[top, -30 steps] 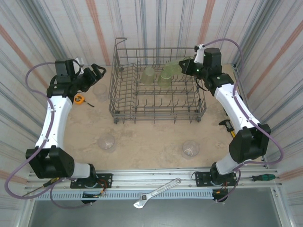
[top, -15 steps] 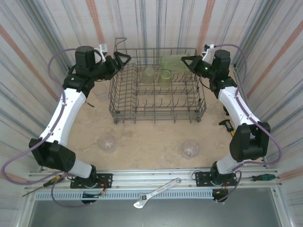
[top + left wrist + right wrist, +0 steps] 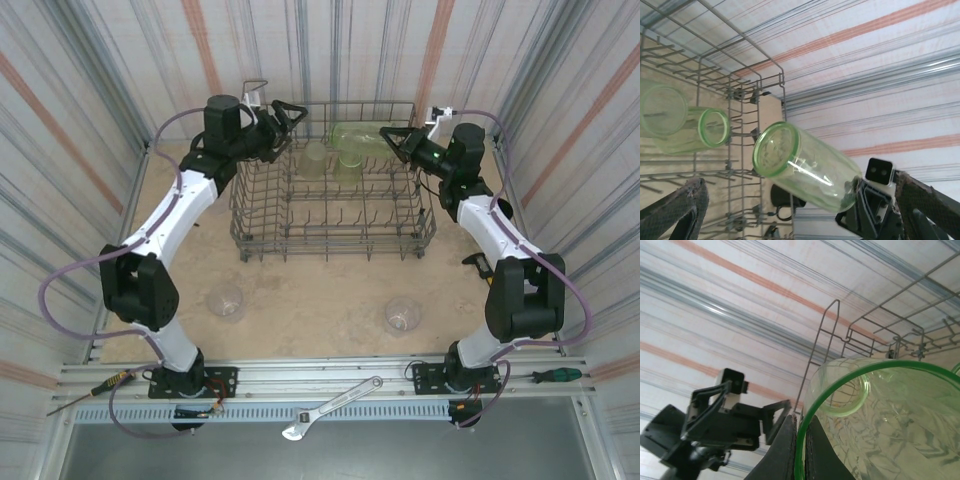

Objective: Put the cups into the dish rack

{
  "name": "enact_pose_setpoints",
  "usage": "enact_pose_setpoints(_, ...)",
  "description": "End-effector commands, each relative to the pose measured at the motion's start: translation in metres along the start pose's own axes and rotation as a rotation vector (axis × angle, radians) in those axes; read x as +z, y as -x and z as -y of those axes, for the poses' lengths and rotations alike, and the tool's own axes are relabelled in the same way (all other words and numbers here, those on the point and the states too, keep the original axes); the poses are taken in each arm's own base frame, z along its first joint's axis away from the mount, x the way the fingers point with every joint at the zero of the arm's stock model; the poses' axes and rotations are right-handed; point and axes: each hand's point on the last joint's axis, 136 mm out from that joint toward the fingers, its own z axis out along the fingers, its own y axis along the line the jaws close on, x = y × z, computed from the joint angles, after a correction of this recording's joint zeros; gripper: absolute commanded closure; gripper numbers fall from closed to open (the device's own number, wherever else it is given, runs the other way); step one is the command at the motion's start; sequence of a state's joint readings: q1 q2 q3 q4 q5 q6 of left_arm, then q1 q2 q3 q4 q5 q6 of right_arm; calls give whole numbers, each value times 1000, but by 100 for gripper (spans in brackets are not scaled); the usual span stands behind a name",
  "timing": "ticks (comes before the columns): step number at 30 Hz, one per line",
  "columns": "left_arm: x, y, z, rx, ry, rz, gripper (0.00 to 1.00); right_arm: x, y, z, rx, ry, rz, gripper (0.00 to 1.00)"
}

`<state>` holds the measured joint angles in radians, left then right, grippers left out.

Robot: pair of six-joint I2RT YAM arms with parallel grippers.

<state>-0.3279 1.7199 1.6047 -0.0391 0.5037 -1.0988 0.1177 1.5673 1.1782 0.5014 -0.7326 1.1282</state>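
Note:
The grey wire dish rack [image 3: 335, 238] stands at the middle back of the table. Two yellow-green cups [image 3: 315, 158] [image 3: 348, 166] sit inside near its back wall, also seen in the left wrist view [image 3: 662, 111] [image 3: 712, 127]. My right gripper [image 3: 392, 138] is shut on the rim of a third yellow-green cup [image 3: 355, 134] held on its side above the rack's back edge [image 3: 805, 172] [image 3: 890, 430]. My left gripper [image 3: 285, 110] hangs open over the rack's back left corner, facing that cup, nothing between its fingers [image 3: 680, 210]. Two clear cups [image 3: 225, 300] [image 3: 402, 315] stand on the table in front. A black cup [image 3: 782, 197] shows beyond the rack.
A wrench [image 3: 330, 408] lies on the front rail, with screwdrivers at its left [image 3: 90, 392] and right [image 3: 555, 375] ends. A yellow-black tool [image 3: 485, 270] lies by the right wall. Striped walls close in the table on three sides.
My left arm swung from the table's left side up to the rack's back left corner. My right gripper held the yellow-green cup nearly in place, tipping it further on its side.

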Motion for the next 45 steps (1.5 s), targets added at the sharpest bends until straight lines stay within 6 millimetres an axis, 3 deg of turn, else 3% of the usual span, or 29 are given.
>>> enact_pose_setpoints(1,11,2,10,-92,-92,8,1,-11,9,-44,-25,130,37,100)
enact_pose_setpoints(10,35,-4,-2,-157,-93,9,1,-13,7,-46,25,194,42,100)
enact_pose_setpoints(21,63,-11,0,-230,-148,-31,3,-8,2,-50,58,227,24,100)
enact_pose_setpoints(33,56,-2,11,-248,-176,-4,2,-14,-7,-40,70,204,26,100)
enact_pose_setpoints(45,57,-20,10,-260,-174,-65,3,-6,-3,-44,68,216,23,100)
